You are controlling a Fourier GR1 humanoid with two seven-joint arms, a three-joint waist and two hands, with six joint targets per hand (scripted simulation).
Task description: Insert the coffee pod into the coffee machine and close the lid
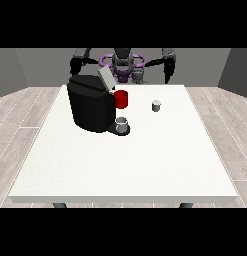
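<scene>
No writing was legible. One black coffee machine (90,107), lid (105,77) raised, stood upper left on the counter (125,160); one grey coffee pod (156,105) lay right of centre. Both hands' fingers were indiscernible.

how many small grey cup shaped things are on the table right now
2. One grey cup sits on the coffee machine's base at its front; the other stands alone on the table, toward the view's right. The machine may hide more.

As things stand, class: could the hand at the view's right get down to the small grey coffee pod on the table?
Probably yes. The hand at the view's right hangs behind the table's far edge, and the coffee pod stands alone on bare table just in front of it. The coffee machine sits off to the other side.
</scene>
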